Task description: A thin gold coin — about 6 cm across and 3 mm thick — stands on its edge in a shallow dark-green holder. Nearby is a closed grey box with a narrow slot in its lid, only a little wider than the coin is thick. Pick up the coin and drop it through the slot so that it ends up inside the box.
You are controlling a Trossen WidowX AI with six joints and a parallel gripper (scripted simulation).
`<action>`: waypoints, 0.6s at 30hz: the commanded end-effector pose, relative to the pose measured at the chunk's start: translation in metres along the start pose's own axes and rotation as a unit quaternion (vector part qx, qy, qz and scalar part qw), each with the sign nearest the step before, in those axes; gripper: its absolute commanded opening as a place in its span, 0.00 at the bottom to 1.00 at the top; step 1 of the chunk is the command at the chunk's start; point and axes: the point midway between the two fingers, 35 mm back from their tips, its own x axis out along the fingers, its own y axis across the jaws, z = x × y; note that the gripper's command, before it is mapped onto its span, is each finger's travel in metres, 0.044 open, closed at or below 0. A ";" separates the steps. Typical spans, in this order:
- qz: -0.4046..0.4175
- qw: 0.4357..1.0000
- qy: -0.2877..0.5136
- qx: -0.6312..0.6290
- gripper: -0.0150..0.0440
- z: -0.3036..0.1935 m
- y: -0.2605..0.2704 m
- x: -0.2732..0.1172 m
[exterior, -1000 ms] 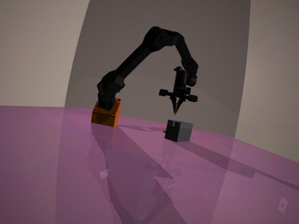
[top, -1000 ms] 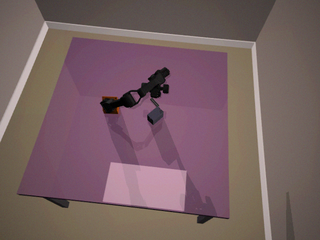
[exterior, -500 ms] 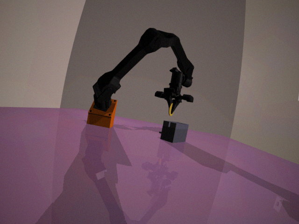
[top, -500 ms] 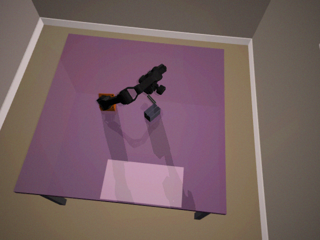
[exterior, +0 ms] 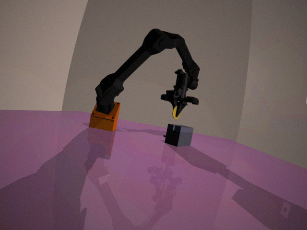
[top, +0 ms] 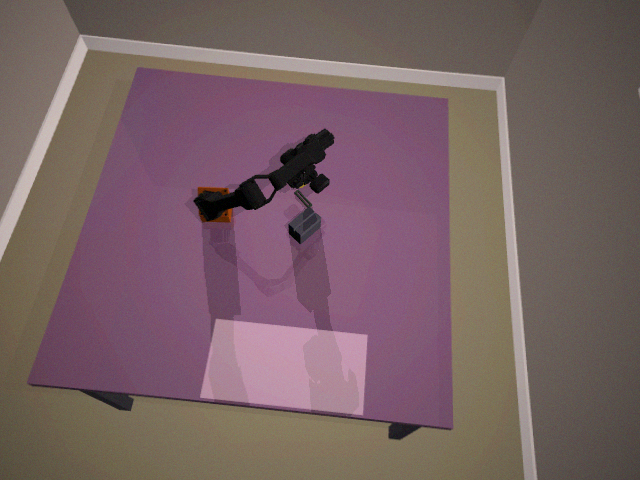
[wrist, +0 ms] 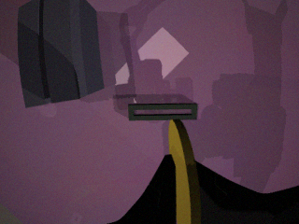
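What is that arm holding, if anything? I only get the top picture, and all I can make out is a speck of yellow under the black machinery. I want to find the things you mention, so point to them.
Observer: A gold coin [top: 302, 186] [exterior: 174, 112] [wrist: 183, 184]. The exterior view shows it upright in the gripper [exterior: 177, 114] [wrist: 182, 161], pinched between the fingertips.
Visitor: Is it touching the grey box [top: 305, 226] [exterior: 179, 135] [wrist: 58, 51]?
Observer: No. In the exterior view there is a gap between the coin's lower edge and the height of the box's lid.
Visitor: And that little green thing, is anything in it?
Observer: The wrist view looks down into the dark-green holder [top: 299, 196] [wrist: 132, 112]: its long opening has no coin in it.
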 end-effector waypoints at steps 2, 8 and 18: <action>-0.002 1.000 0.001 0.001 0.25 0.007 0.010 -0.001; -0.002 1.000 0.001 0.001 0.25 0.017 0.023 -0.002; -0.003 1.000 0.003 0.001 0.25 0.032 0.042 -0.002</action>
